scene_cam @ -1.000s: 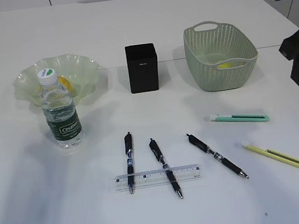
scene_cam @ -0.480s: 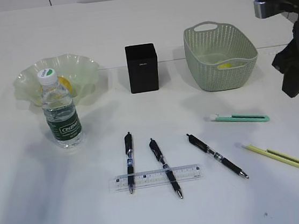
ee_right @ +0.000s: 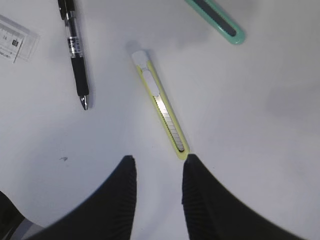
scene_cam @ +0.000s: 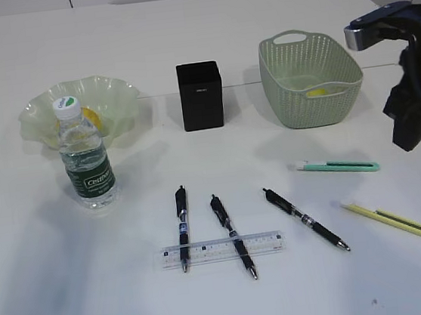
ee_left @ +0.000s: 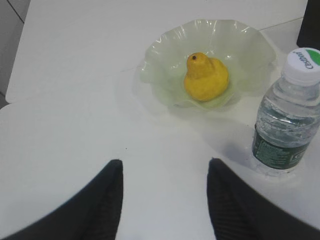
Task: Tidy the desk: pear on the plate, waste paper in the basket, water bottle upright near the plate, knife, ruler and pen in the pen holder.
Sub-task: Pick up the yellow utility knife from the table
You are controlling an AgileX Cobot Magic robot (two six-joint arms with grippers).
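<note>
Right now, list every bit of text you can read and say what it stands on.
"Cestbon": water bottle label, barely legible; repeated on its white cap.
Pen holder: small logo, too small to read.
Ruler: fine markings and numbers, too blurred to read.
Nothing else carries text, except small print on the pens, too small to read.

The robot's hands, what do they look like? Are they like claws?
A bit. Each gripper, left and right, has two matte black fingers, tapering to narrow tips, with fine ridges. In the exterior view the right arm is black and bulky, with a grey-blue block on top. No cables or markings show.
</note>
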